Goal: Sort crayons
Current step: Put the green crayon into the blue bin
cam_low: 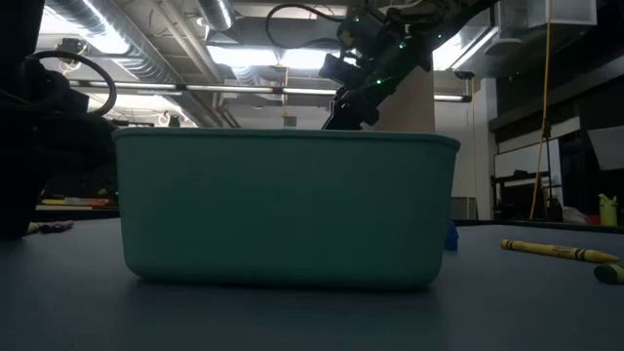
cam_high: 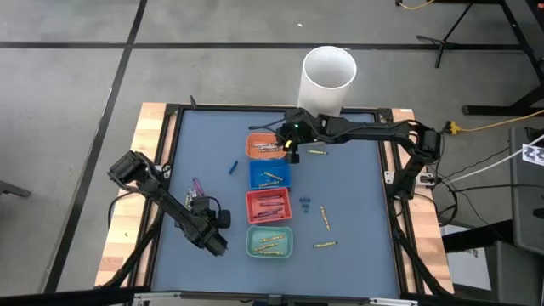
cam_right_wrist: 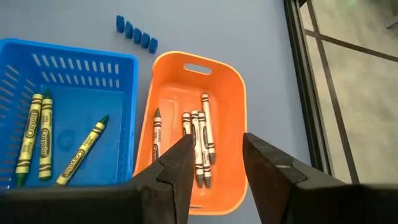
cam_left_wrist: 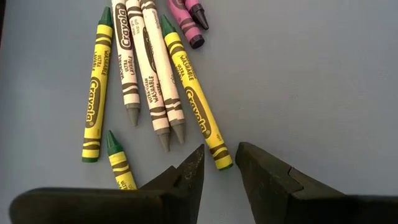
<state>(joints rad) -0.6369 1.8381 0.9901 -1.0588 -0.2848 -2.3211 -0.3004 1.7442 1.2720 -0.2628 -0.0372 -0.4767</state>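
The right end effector point(cam_right_wrist: 214, 165), fingers parted and empty, hovers above grey crayons point(cam_right_wrist: 199, 140) in the orange tray point(cam_right_wrist: 233, 87) near the desk's far edge.

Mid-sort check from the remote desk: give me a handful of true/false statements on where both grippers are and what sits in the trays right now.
1. The right gripper hangs over the orange tray with its fingers apart and nothing between them. True.
2. The orange tray holds yellow-wrapped crayons. False: its crayons are white-wrapped with grey tips.
3. The blue tray is empty. False: three yellow-wrapped crayons lie in it.
4. The left gripper is open above loose crayons on the mat. True.
5. The four trays lie in one line from the white cylinder toward the table's near edge. True.
6. The left gripper is shut on a purple crayon. False: it holds nothing.
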